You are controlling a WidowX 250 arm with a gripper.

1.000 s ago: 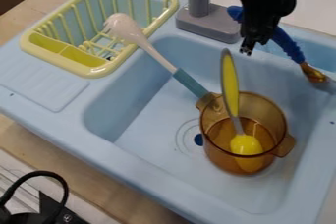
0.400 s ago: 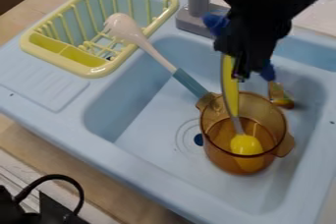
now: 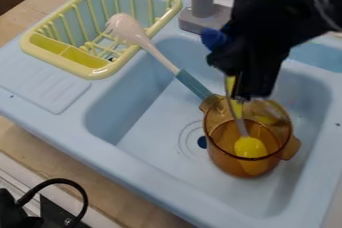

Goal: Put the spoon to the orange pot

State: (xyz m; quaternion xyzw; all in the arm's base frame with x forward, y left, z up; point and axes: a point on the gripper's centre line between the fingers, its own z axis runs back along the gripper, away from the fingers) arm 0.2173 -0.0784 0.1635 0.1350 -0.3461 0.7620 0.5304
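Note:
The gripper [image 3: 244, 95] hangs over the back part of the orange pot [image 3: 226, 159], shut on a blue-handled spoon [image 3: 214, 38]. The end of that blue handle sticks out to the left of the gripper, and the gripper hides its middle. A yellowish-amber head shows at the pot's back right; whether it is inside the rim or behind it, I cannot tell. The transparent pot stands in the sink basin. A yellow spoon [image 3: 250, 147] rests in it, bowl down, its grey-and-yellow handle rising partly behind the gripper.
A white utensil with a teal handle [image 3: 194, 85] leans from the yellow dish rack [image 3: 100, 72] to the pot's left handle. The grey faucet base [image 3: 197, 21] stands behind the blue sink [image 3: 150, 174]. A black cable and device are at the lower left.
The gripper has come down and toward the camera, over the pot. The blue-handled spoon has moved left and toward the camera with it, its head now at the pot's back right.

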